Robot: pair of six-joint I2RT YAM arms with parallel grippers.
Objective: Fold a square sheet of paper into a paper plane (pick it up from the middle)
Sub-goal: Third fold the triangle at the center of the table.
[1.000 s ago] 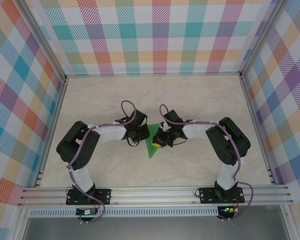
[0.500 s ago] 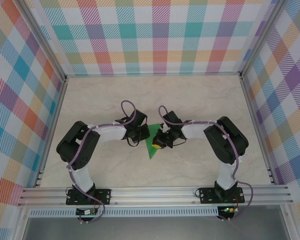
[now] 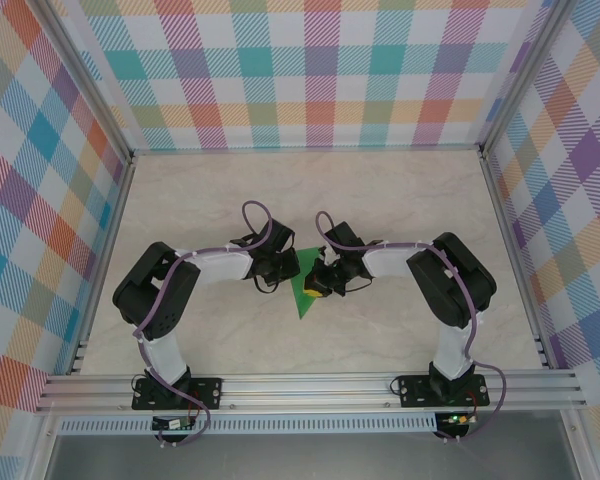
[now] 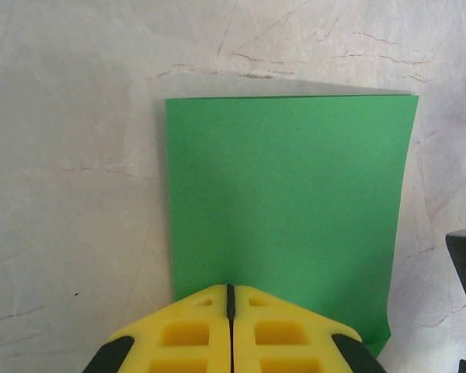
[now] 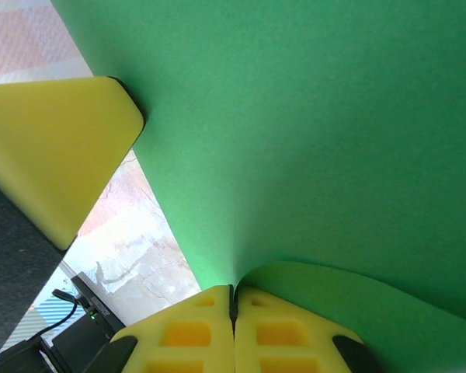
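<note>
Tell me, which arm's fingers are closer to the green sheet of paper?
Neither: it's a tie. The left fingers are shut on the green sheet of paper at its left edge; the right fingers are shut on its right side, where it curls.

Both arms rise from bases at 7 and 5 o'clock, elbows flung outward and forearms converging over mid-desk. The left pincer (image 3: 285,283) (image 4: 230,289) points toward 3 o'clock, its yellow fingers pressed together. The right pincer (image 3: 313,288) (image 5: 233,289) faces it toward 9 o'clock, clamped on the green paper sheet (image 5: 311,116).
</note>
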